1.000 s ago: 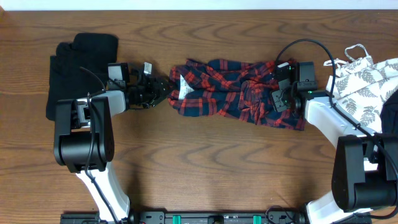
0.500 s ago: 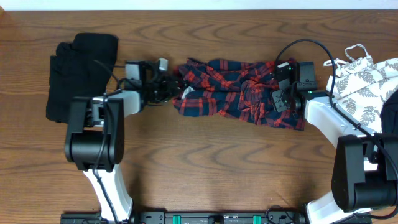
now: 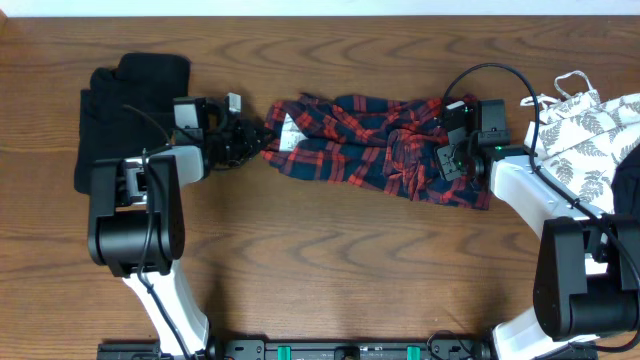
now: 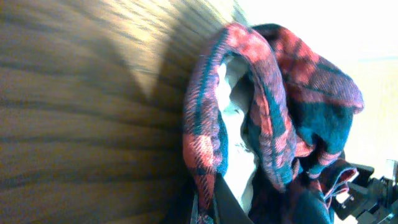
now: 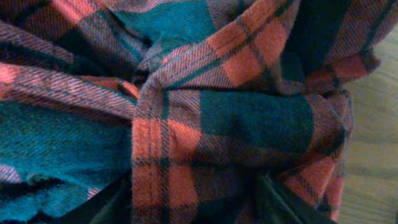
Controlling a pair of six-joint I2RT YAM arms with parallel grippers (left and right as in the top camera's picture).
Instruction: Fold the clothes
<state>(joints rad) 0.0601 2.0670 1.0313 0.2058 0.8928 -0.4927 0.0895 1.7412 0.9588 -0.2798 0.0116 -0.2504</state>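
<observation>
**A:** Where is your plaid shirt (image 3: pixel 370 145) lying, and what has hold of it?

**B:** It lies as a rumpled band across the middle of the surface (image 3: pixel 330 260), nearer the far edge than the near one. Your left fingers (image 3: pixel 252 138) are clenched on its left end, right by the white neck label (image 3: pixel 289 128). The left wrist view shows the collar cloth pinched and rising out of them.

**A:** And your right side?

**B:** Your right fingers (image 5: pixel 280 202) stand apart with a thick wad of plaid packed between them at the shirt's right end, and I read that as a grip. The left hold looks meant to draw the bunched cloth leftward before any fold.

**A:** Why are the other clothes off to the sides?

**B:** The black garment (image 3: pixel 125 110) sits by the left edge and the leaf-print garment (image 3: pixel 590 130) by the right edge. Both are well clear, so you have room to work in the middle.
</observation>
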